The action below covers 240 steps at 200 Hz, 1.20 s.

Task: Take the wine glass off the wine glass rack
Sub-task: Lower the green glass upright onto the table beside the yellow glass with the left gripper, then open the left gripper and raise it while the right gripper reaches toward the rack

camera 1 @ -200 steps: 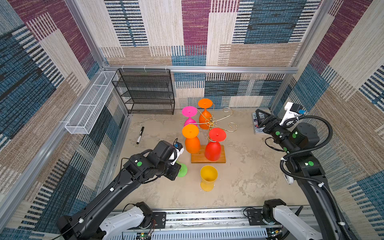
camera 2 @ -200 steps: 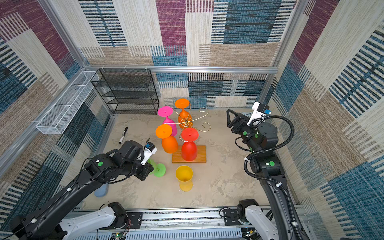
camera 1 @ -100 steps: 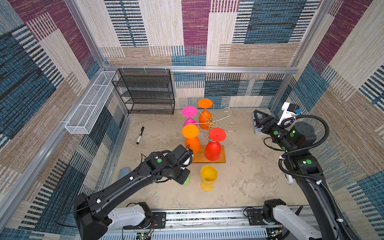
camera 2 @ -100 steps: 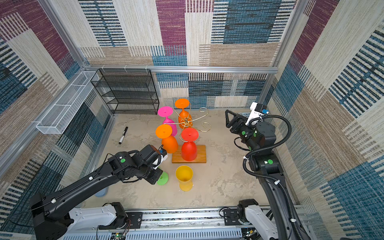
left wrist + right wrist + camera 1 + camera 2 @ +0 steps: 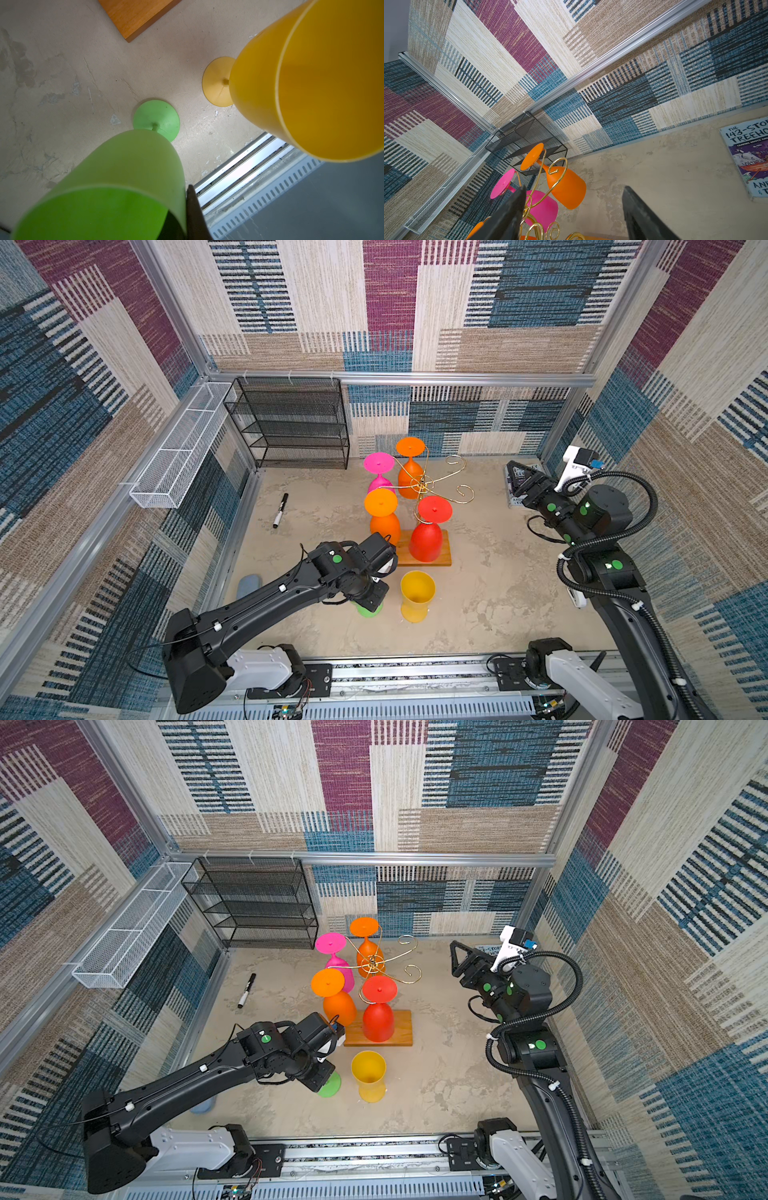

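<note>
The wine glass rack (image 5: 424, 486), gold wire on a wooden base (image 5: 444, 551), carries a pink (image 5: 379, 464), a red (image 5: 426, 539) and two orange glasses (image 5: 384, 524), all hanging upside down. A green wine glass (image 5: 124, 176) is off the rack and upright, its foot (image 5: 155, 122) at the tabletop left of an upright yellow glass (image 5: 417, 597). My left gripper (image 5: 371, 600) is shut on the green glass's rim, one finger (image 5: 193, 216) outside the bowl. My right gripper (image 5: 515, 480) hangs open to the right of the rack, level with its upper arms, with nothing between its fingers (image 5: 639, 216).
A black mesh shelf unit (image 5: 291, 423) stands at the back left, and a white mesh basket (image 5: 178, 448) hangs on the left wall. A black marker (image 5: 280, 510) lies left of the rack. A book (image 5: 749, 155) lies under the right arm. A blue-grey pad (image 5: 249, 585) sits at front left.
My left arm has swung forward and to the right, and the green glass now stands lower and nearer the front, beside the yellow one. The right gripper has shifted only slightly.
</note>
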{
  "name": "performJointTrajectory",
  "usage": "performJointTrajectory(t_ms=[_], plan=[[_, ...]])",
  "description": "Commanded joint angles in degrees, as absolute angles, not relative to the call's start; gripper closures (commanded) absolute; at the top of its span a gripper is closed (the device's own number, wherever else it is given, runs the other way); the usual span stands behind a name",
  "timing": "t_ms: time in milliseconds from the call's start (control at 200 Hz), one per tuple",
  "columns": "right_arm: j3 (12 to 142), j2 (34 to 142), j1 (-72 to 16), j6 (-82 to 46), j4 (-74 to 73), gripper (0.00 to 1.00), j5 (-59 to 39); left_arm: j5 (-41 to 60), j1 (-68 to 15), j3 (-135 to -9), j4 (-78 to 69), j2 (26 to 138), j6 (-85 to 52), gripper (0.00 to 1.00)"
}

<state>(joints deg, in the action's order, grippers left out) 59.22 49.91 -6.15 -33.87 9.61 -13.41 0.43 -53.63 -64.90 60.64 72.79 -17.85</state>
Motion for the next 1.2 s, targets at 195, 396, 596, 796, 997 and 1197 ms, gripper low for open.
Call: performJointTrajectory(t_ms=[195, 396, 596, 796, 997, 1197], plan=[[58.84, 50.92, -6.15, -34.89, 6.90, 0.26, -16.15, 1.87, -54.04, -66.33, 61.08, 73.06, -19.03, 0.71], [60.61, 51.85, -6.15, -36.21, 6.97, 0.26, -22.15, 1.32, -54.48, -69.40, 62.84, 70.97, -19.78, 0.66], [64.55, 55.10, -6.15, -38.87, 10.41, 0.26, -35.51, -0.06, -54.45, -72.53, 64.28, 64.59, -16.24, 0.64], [63.13, 55.16, -6.24, -45.17, 10.83, 0.29, -45.95, -7.25, -54.44, -77.68, 64.15, 58.64, -15.37, 0.64], [65.15, 53.49, -6.77, -43.98, 17.48, 0.33, -47.20, -20.93, -54.45, -79.55, 58.72, 54.07, -12.60, 0.64], [64.48, 51.84, -7.93, -43.68, 21.30, 0.37, -49.31, -29.62, -54.33, -79.33, 50.59, 54.08, -10.04, 0.62]])
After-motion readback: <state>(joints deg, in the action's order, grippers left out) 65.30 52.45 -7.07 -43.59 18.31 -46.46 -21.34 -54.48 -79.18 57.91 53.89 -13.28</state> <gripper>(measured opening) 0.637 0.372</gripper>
